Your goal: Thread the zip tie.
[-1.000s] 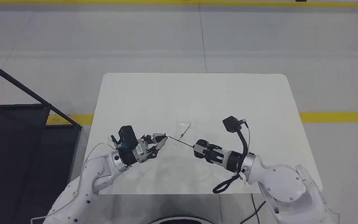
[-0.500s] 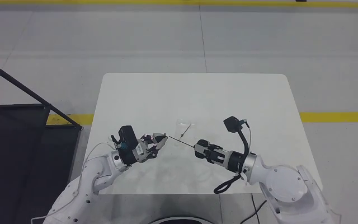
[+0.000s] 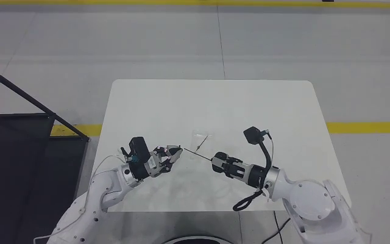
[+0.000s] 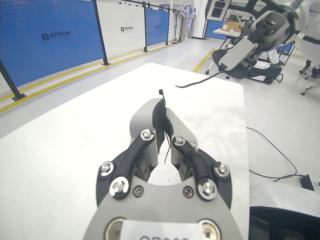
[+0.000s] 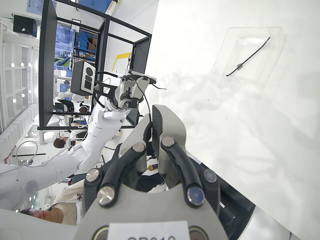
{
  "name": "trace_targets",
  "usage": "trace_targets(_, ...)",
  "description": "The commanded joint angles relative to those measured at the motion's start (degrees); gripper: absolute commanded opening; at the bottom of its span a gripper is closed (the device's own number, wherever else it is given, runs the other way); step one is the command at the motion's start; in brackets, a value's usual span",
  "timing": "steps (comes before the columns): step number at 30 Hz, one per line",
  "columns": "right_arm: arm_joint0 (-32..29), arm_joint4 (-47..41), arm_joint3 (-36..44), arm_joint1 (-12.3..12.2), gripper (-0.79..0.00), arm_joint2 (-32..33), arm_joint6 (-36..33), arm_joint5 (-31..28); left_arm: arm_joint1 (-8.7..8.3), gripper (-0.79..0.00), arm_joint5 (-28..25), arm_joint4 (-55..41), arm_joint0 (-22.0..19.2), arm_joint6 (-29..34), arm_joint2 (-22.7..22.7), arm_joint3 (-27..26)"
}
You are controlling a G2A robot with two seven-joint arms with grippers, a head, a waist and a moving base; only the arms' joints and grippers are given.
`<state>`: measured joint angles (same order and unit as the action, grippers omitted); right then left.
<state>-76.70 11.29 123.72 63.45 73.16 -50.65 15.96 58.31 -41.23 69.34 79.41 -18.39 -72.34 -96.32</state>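
Observation:
My left gripper (image 4: 162, 106) is shut on a black zip tie, whose square head (image 4: 160, 91) sticks out past the fingertips. A short piece of strap hangs back between the fingers. Facing it, my right gripper (image 5: 151, 116) is shut on a thin black strap (image 4: 197, 82), and the strap's free tip points at the head with a small gap between them. In the top view the left gripper (image 3: 177, 151) and right gripper (image 3: 212, 160) hover over the front middle of the white table (image 3: 274, 110), with the strap (image 3: 196, 154) as a fine line between them.
A clear plastic tray (image 5: 277, 38) lies on the table just beyond the grippers, with a spare black zip tie (image 5: 250, 57) in it; it also shows in the top view (image 3: 202, 135). A black frame and barrier stand off the table's left side.
The right arm has shifted very slightly toward the table's front right. Both grippers keep their hold, and the left arm is still.

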Motion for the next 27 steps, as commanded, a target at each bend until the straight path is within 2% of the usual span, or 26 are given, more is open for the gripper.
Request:
trace_targets(1,0.0,0.0,0.0,0.0,-0.785,0.0,0.0,0.0,0.00,-0.785,0.0,0.0,0.0,0.0,0.0,0.0)
trace_targets(7,-0.5,-0.1,0.4,0.0,-0.785,0.0,1.1,-0.5,0.00,-0.785,0.0,0.0,0.0,0.0,0.0,0.0)
trace_targets(20,-1.1,1.5,3.0,-0.5,-0.785,-0.2,-0.3,4.7,0.23,-0.785,1.2,-0.3,0.0,0.6,0.5,-0.5)
trace_targets(27,-1.1,1.5,3.0,-0.5,-0.785,-0.2,-0.3,4.7,0.23,-0.785,1.2,-0.3,0.0,0.6,0.5,-0.5)
